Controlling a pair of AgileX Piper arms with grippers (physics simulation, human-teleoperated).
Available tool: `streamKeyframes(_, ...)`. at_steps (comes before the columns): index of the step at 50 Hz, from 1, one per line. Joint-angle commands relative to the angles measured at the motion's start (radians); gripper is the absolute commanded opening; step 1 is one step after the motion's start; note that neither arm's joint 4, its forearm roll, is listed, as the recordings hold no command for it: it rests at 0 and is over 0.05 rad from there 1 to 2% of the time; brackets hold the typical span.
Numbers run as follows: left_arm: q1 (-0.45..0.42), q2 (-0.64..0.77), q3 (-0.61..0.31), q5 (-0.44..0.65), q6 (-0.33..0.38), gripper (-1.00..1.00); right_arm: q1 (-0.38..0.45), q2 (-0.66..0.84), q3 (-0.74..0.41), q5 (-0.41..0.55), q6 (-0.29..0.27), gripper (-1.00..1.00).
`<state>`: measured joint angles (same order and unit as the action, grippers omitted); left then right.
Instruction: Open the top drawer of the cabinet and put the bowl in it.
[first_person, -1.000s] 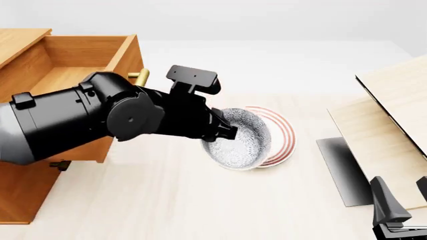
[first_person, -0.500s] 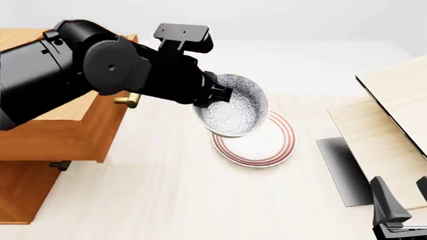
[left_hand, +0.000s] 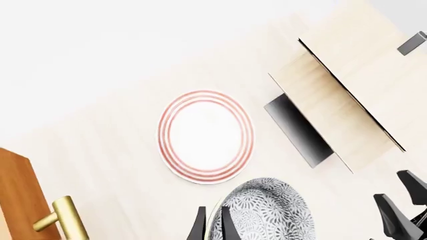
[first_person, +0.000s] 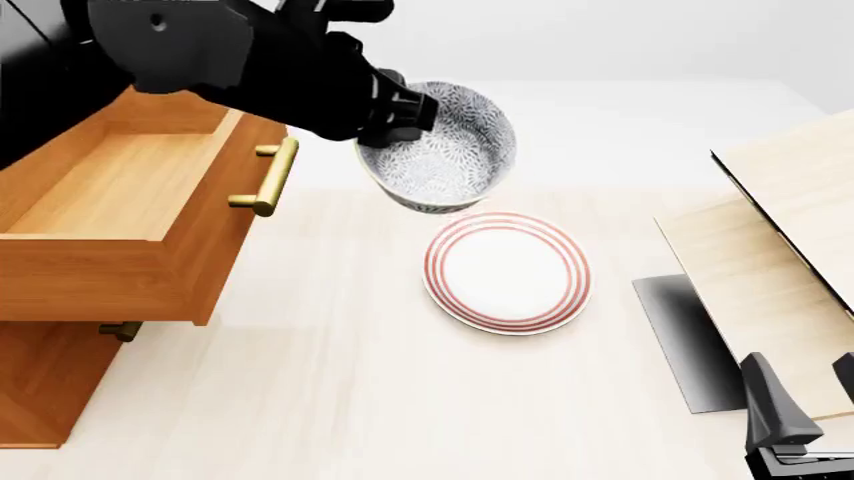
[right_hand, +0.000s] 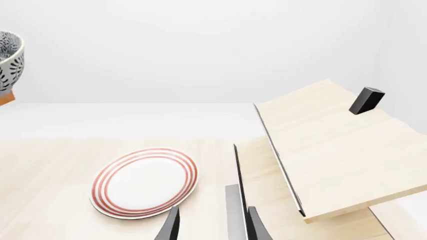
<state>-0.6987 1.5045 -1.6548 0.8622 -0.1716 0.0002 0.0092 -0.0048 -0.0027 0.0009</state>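
Note:
My left gripper (first_person: 400, 112) is shut on the rim of the speckled bowl (first_person: 445, 150), holding it tilted in the air, just right of the drawer and above the table behind the plate. In the left wrist view the bowl (left_hand: 268, 212) has its rim pinched between the fingers (left_hand: 198, 228). The top drawer (first_person: 94, 280) of the orange-brown cabinet (first_person: 40, 390) stands pulled out and shows nothing inside; its brass handle (first_person: 270, 178) faces right. My right gripper (first_person: 803, 425) rests open at the near right corner, far from the bowl.
A white plate with red rings (first_person: 507, 272) lies flat on the table, in front of and below the bowl. A pale wood slanted structure (first_person: 781, 230) with a dark panel fills the right side. A lower drawer's handle (first_person: 120, 329) peeks out under the open drawer.
The left arm has lifted the bowl off the plate, carrying it up and back toward the left. The arm now covers less of the open drawer. The right arm has stayed still.

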Motion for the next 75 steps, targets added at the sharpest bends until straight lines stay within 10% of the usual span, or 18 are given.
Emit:
streamKeyframes(1, 0.024, 0.023, -0.143, 0.087, 0.031, -1.00, 0.000, 0.000, 0.001, 0.000, -0.001, 1.00)
streamKeyframes(32, 0.117, 0.002, -0.301, 0.205, 0.060, -1.00, 0.000, -0.001, 0.001, 0.000, -0.001, 1.00)
streamKeyframes(75, 0.328, -0.201, -0.114, 0.191, 0.019, -1.00, 0.000, -0.001, 0.001, 0.000, -0.001, 1.00)
